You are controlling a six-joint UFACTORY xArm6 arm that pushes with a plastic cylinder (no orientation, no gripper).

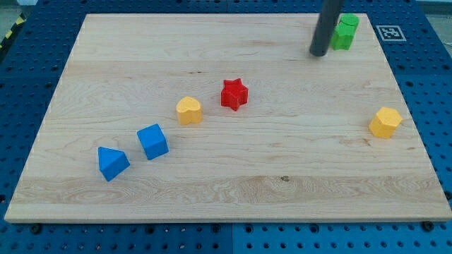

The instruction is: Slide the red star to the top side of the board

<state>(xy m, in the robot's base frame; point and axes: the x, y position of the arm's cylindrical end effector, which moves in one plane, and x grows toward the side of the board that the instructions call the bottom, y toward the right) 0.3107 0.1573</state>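
The rod (326,27) runs off the view's top and hides the green block's (345,32) left edge.

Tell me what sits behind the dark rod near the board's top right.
A green block stands just behind the dark rod, to the view's right of my tip. The rod covers its left edge, so its full shape cannot be made out.
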